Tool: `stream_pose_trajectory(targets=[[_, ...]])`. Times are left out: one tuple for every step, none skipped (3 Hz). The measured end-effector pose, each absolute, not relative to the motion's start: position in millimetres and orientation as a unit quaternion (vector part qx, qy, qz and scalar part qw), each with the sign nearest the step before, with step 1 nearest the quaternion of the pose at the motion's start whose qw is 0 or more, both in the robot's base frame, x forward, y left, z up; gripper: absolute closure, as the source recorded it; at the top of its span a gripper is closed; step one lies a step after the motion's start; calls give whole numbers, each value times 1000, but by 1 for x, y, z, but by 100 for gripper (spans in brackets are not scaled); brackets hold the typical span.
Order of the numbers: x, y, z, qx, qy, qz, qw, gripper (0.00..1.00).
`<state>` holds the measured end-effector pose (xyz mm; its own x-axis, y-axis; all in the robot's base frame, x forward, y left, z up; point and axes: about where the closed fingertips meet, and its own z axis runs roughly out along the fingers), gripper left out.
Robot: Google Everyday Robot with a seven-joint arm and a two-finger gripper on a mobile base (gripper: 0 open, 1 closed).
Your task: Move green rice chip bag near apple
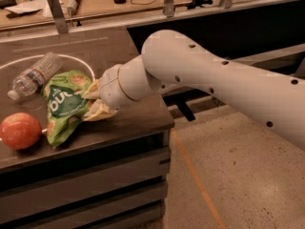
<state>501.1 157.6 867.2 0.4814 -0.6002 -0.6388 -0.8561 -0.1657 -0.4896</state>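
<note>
The green rice chip bag [62, 106] lies on the dark counter [138, 116], its lower end close to the red-orange apple [20, 130] at the left edge, a small gap between them. My gripper [93, 104], at the end of the big white arm [205, 80], is at the bag's right edge. Its pale fingers [101, 112] stand above and below that edge and are opening to let go of the bag.
A clear plastic water bottle [33, 75] lies behind the bag, inside a white ring marked on the counter. The counter's right edge drops to drawer fronts and a speckled floor [238, 175]. A cluttered wooden bench [95, 1] runs along the back.
</note>
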Motion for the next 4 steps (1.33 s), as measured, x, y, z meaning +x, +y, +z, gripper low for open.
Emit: stream_pose_trajectory(targets=[[499, 159, 869, -750, 485, 150, 425, 22], [498, 160, 870, -751, 483, 149, 425, 0], [498, 161, 870, -751, 483, 149, 425, 0], [498, 148, 877, -746, 489, 143, 430, 0]])
